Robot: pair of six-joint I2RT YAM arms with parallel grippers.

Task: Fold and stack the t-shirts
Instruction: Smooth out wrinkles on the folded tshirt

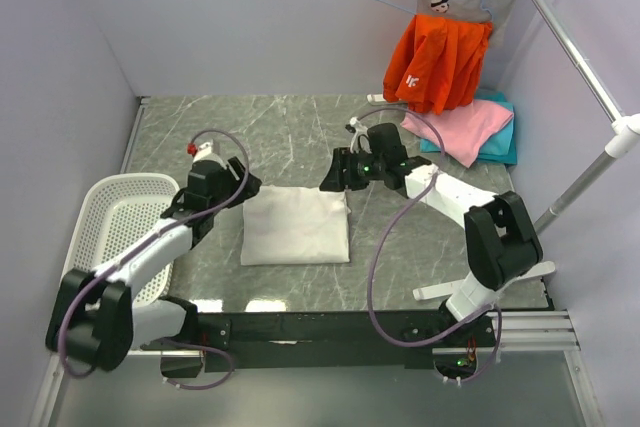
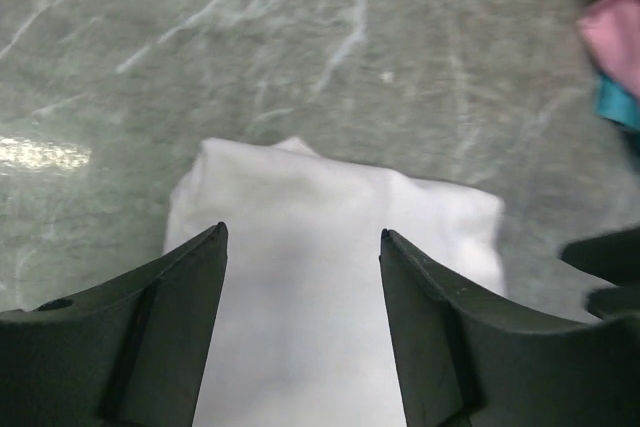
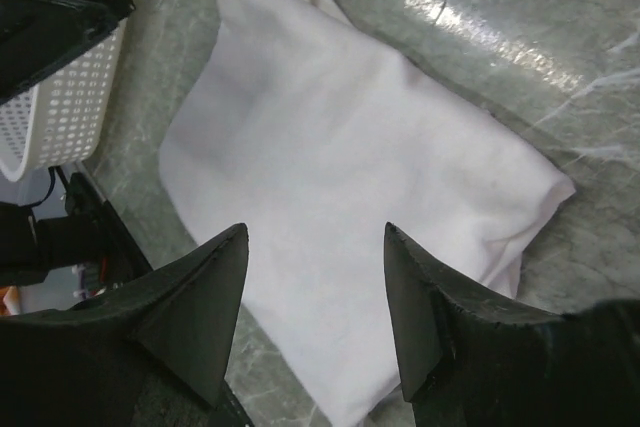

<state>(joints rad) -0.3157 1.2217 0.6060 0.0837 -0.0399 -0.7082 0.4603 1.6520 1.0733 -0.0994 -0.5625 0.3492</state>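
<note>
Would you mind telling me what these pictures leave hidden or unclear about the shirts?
1. White t-shirt: any chest print is folded out of sight in every view.
2. Teal t-shirt: in the top view, mostly covered by the pink t-shirt.
3. Both are blurred and cut by the right edge in the left wrist view.
</note>
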